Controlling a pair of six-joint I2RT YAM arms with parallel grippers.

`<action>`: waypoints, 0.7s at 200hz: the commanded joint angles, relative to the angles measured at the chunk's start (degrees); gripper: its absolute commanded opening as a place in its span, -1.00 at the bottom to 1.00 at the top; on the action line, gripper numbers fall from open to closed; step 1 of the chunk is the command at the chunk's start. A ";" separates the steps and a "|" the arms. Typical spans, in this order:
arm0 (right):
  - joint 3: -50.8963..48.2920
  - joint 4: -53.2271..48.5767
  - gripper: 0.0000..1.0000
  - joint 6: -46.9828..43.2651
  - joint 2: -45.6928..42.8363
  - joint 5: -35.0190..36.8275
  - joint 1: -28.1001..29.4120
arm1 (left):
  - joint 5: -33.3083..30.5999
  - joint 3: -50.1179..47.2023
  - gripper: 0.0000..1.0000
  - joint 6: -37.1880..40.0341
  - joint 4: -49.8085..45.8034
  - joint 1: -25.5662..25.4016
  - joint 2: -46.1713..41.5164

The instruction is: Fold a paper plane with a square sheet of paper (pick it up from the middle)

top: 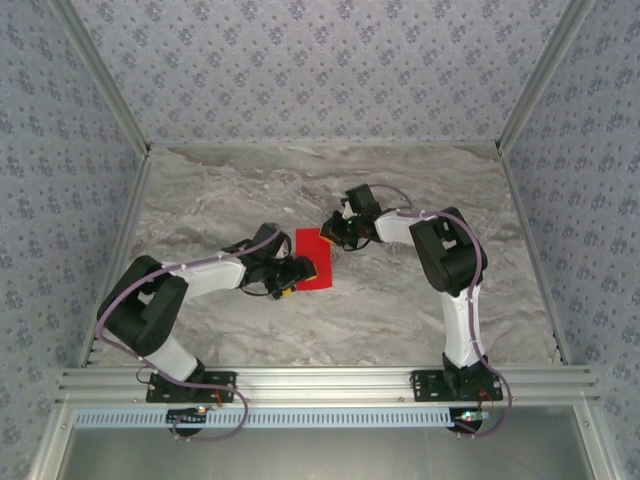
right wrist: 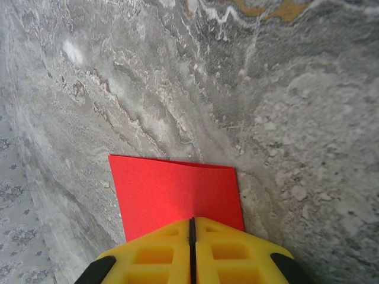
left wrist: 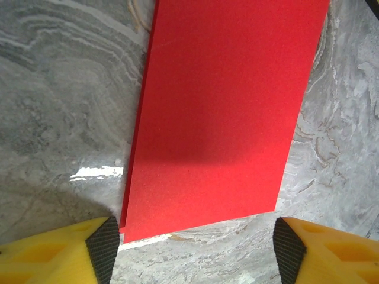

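Paper [top: 312, 258] lies flat mid-bench [top: 230, 190] between the two arms. It is a red oblong, with its long axis running from the near edge toward the far wall. In the left wrist view a second layer shows along its left edge, so it looks folded once in half. The left tool [top: 292, 272] sits at the near-left end and the right tool [top: 336, 233] at the far-right corner, so both are about equally close. The left tool [left wrist: 192, 251] is wide. Its black pads [left wrist: 104, 248] stand either side of the short near edge, and the sheet stretches away from it, a little skewed. The right tool [right wrist: 191, 239] is closed to a seam, with its tips over the paper's far end. I cannot tell whether it presses or pinches. As I judge it, the coming move depends on the left tool meeting that near edge squarely.
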 commanded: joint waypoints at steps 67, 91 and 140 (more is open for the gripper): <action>-2.71 -5.82 -0.80 -0.52 2.37 2.02 -0.21 | 3.18 -0.43 0.30 0.59 8.13 -0.30 -1.79; -2.71 -5.83 -0.80 -1.07 1.87 1.37 -0.28 | 3.33 -0.68 0.28 0.69 10.00 0.14 -1.88; -3.29 -3.19 -0.81 -7.63 -4.46 -5.04 -1.00 | 4.39 -1.83 0.22 0.42 12.88 0.23 -2.51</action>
